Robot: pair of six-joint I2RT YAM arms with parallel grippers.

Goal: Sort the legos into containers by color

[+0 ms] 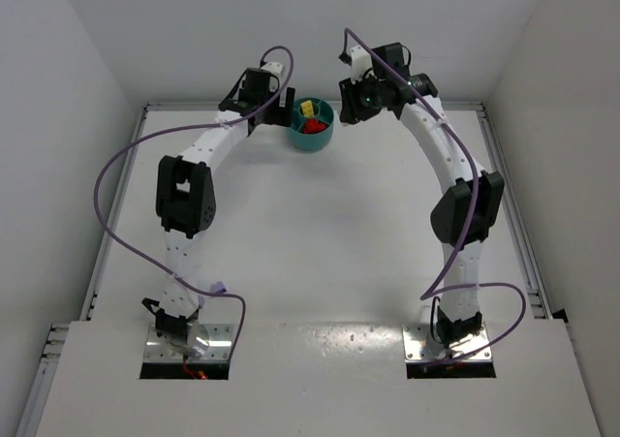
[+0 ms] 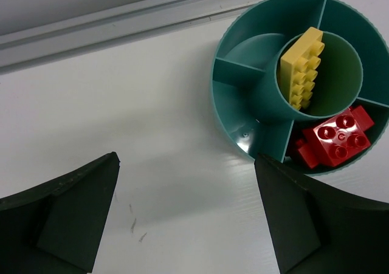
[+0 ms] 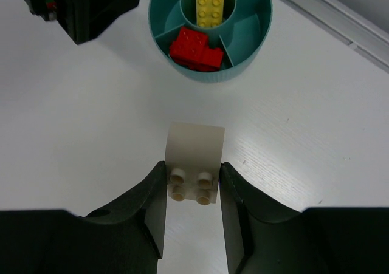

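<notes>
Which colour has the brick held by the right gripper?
The brick is off-white; the right wrist view shows it best.

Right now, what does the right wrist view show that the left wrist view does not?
Only the right wrist view: the right gripper shut on a pale brick above the bare table, and a dark part of the left arm beside the bowl.

Only the left wrist view: the left gripper open, with nothing between its fingers, and faint scuff marks on the table.

Both: the teal bowl, a yellow brick leaning in its central ring, and a red brick in one outer compartment.
</notes>
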